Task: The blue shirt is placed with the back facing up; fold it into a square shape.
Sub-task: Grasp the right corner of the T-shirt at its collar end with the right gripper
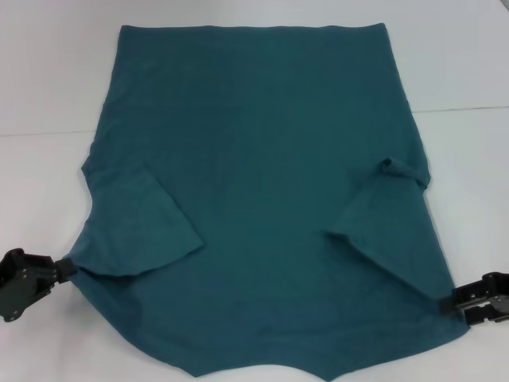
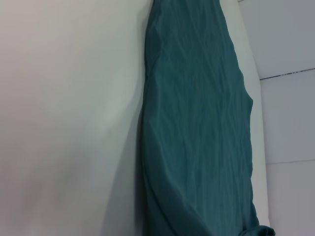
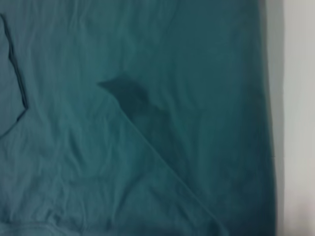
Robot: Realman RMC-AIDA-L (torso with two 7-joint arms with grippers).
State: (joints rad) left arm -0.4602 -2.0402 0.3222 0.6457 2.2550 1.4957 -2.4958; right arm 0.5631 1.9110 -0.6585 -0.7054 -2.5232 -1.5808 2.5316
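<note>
Spanning both end effectors, left (image 1: 65,267) and right (image 1: 450,303), blue shirt (image 1: 262,159).

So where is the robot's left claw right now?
In the head view the left gripper is low at the left edge of the table, touching the blue shirt at its near left corner, beside the folded-in sleeve.

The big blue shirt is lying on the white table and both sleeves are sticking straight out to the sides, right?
Not quite. The blue shirt does lie on the white table, but the head view shows both sleeves folded in over its body, not sticking out. The left pincer and right pincer are at its side edges.
</note>
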